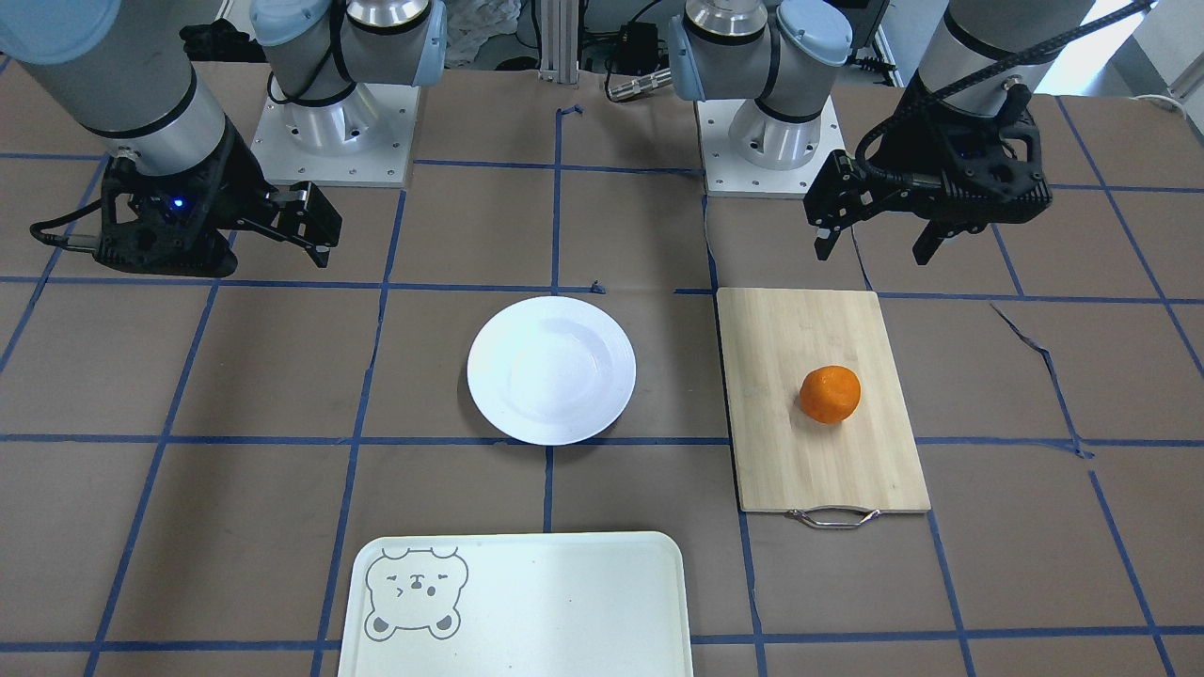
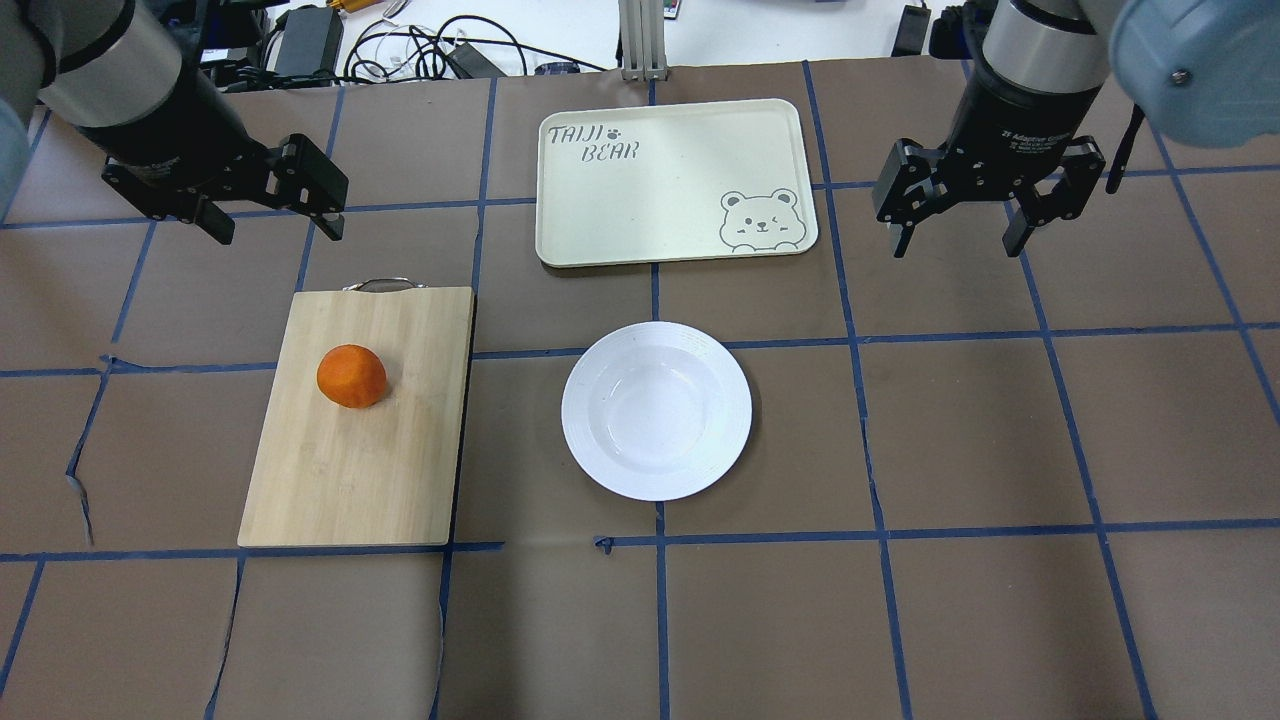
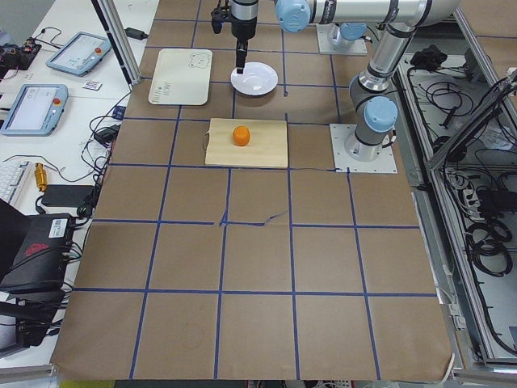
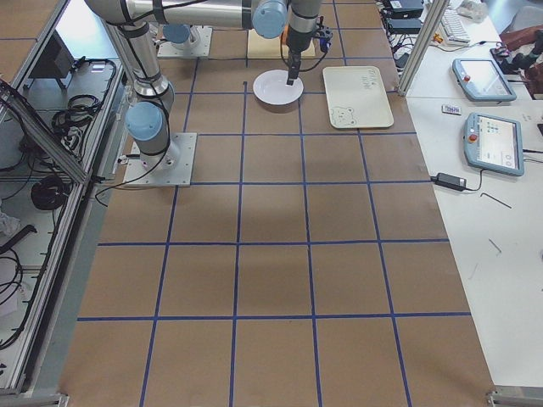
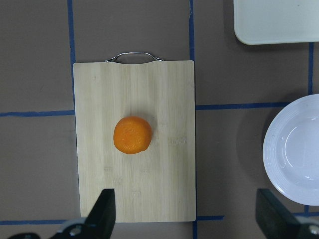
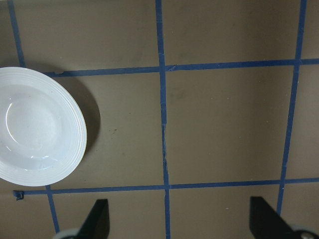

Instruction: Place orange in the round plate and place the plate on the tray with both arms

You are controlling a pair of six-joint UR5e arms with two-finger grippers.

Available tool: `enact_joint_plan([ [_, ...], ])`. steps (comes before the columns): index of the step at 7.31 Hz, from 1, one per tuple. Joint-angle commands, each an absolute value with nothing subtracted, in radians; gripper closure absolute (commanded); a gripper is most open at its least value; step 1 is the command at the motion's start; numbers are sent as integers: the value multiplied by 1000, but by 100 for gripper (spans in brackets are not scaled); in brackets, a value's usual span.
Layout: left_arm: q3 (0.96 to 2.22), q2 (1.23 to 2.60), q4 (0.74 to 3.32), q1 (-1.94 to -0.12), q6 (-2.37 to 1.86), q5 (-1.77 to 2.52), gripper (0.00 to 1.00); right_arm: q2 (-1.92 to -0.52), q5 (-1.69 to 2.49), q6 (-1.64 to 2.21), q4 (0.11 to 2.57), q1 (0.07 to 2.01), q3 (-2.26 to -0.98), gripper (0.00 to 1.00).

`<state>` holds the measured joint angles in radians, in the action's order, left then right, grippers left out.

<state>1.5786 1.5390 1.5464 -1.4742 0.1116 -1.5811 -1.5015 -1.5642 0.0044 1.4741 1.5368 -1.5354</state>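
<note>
The orange (image 2: 351,376) (image 1: 831,394) lies on a wooden cutting board (image 2: 350,470) on my left side. It shows in the left wrist view too, the orange (image 5: 132,135) just ahead of the open fingers. The round plate (image 2: 656,410) (image 1: 551,369) sits empty at the table's middle. Beyond it lies the tray (image 2: 670,180) (image 1: 517,602), also empty. My left gripper (image 2: 275,225) (image 1: 875,249) hovers open above the board. High to the right of the tray, my right gripper (image 2: 958,240) (image 1: 282,240) hangs open with nothing between its fingers.
The board's metal handle (image 2: 380,285) points toward the far side. Brown paper with blue tape lines (image 2: 870,440) covers the table. Cables and power supplies (image 2: 400,45) lie along the far edge. Both arm bases (image 1: 334,132) (image 1: 771,141) stand on the robot's side.
</note>
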Motion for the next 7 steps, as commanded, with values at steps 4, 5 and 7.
enact_joint_plan([
  [4,1467,1603,1612,-1476,100,-1585,0,-1508,-1551,-8,1467,1535,-1532,0],
  [5,1471,1601,1612,-1477,100,-1585,0,-1515,-1551,-6,1463,1539,-1529,0],
  [7,1474,1601,1611,-1477,100,-1583,0,-1497,-1549,-2,1465,1539,-1535,0],
])
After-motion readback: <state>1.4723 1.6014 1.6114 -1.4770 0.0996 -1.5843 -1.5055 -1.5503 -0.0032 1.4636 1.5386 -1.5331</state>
